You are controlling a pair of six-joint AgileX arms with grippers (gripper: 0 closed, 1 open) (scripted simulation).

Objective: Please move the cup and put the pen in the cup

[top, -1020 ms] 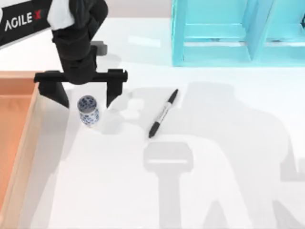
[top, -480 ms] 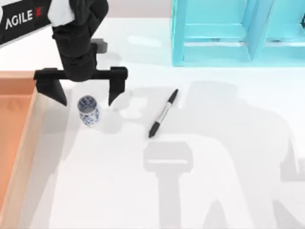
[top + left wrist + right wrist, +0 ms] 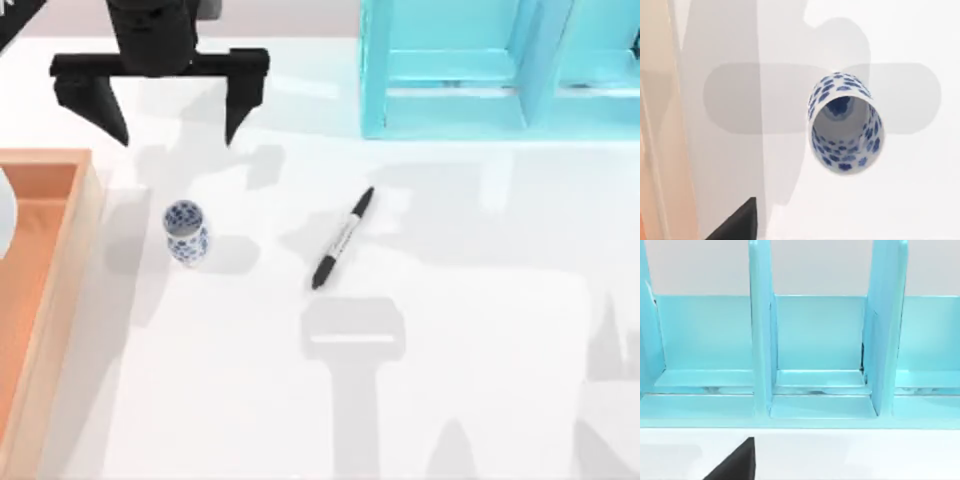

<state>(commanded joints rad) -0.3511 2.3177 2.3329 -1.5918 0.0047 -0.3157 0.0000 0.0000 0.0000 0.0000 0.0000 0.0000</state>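
Since the earlier frames, the left gripper point(image 3: 165, 125) has been raised and drawn back toward the far edge of the table point(image 3: 480, 330); its jaws, which previously straddled the cup point(image 3: 186, 232), are now positioned well clear of it. The jaws are spread wide apart and nothing is held between them. The cup and the pen point(image 3: 342, 238) are unchanged in position.

The cup is located on the near side of the open jaws, roughly in line with the gap between them and apart from both fingers. It is standing upright on the table, with its mouth facing up. In the left wrist view the cup point(image 3: 845, 122) is seen from above, its blue-patterned interior visible, and one dark fingertip point(image 3: 735, 222) is seen at the frame edge.

The pen is lying flat on the table, to the right of the cup and well apart from it, beyond the jaw nearer the table's centre. It is angled diagonally.

An orange tray point(image 3: 40, 300) is located at the table's left edge, and a light blue shelf unit point(image 3: 500, 70) at the far right. The shelf unit's compartments point(image 3: 815, 350) are faced by the right wrist camera, with one dark fingertip point(image 3: 735, 462) visible; whether the right gripper's jaws are apart or together cannot be told.
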